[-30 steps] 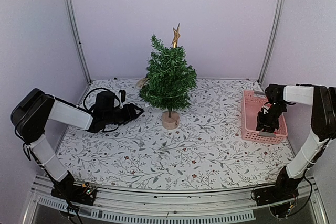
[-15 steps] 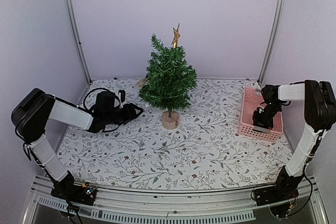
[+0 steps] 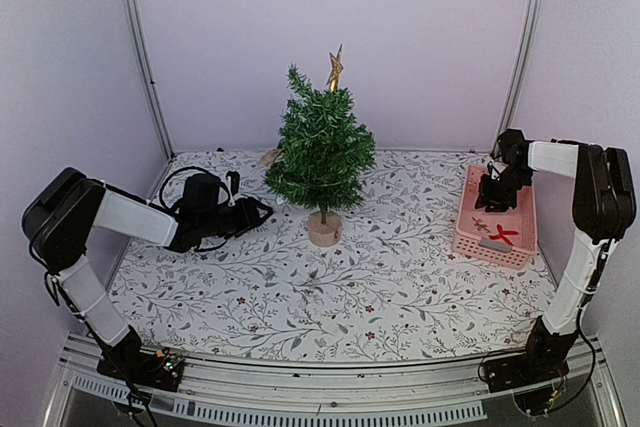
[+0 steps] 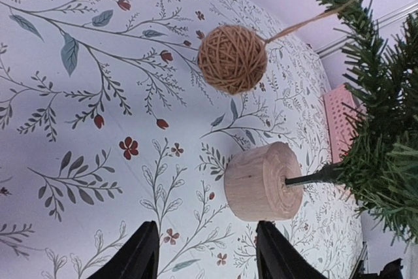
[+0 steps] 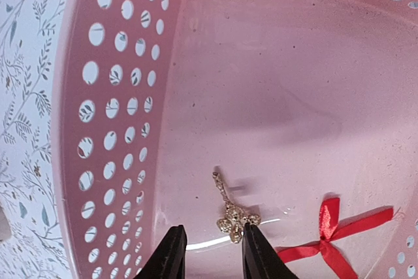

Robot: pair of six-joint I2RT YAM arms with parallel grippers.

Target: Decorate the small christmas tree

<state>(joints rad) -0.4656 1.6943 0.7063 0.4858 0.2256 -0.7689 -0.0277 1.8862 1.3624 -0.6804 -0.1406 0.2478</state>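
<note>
Both left gripper [image 4: 206, 230] and right gripper [image 5: 212, 230] gape empty — bushy dark-green miniature fir [image 3: 320, 147] seems light, tippy; steady its wooden disc base [image 4: 261, 182].

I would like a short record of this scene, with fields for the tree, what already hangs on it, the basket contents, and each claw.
tree: small christmas tree, upright on its round wood base
already on tree: gold star at the top; twine ball hanging from a branch
pink basket: holds red ribbon bow and gold ornament
left claw: open, empty, low beside the tree
right claw: open, empty, above the basket floor
</note>
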